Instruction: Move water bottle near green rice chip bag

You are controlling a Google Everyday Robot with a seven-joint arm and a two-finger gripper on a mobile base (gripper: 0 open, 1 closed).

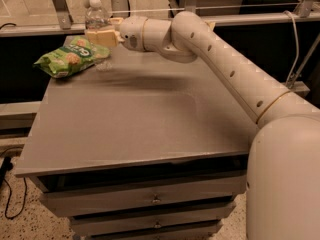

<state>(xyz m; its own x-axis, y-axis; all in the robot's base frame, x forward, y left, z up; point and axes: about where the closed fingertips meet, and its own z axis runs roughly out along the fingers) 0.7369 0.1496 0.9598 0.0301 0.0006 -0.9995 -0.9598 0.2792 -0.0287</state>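
Observation:
The water bottle (pixel 96 15) is clear with a white cap and stands upright at the far left of the grey table (pixel 140 124). My gripper (pixel 100 35) reaches in from the right and is shut on the bottle's body; its pale fingers (pixel 102 37) cover the label. The bottle's ribbed lower part (pixel 104 61) is close to the tabletop; I cannot tell whether it touches. The green rice chip bag (pixel 67 57) lies flat just left of the bottle, almost touching it.
My white arm (pixel 225 69) spans the table's back right. A metal rail (pixel 165 19) and frame posts run behind the table. Drawers (pixel 155 199) sit under the tabletop. A black cable (pixel 7 184) lies on the floor at left.

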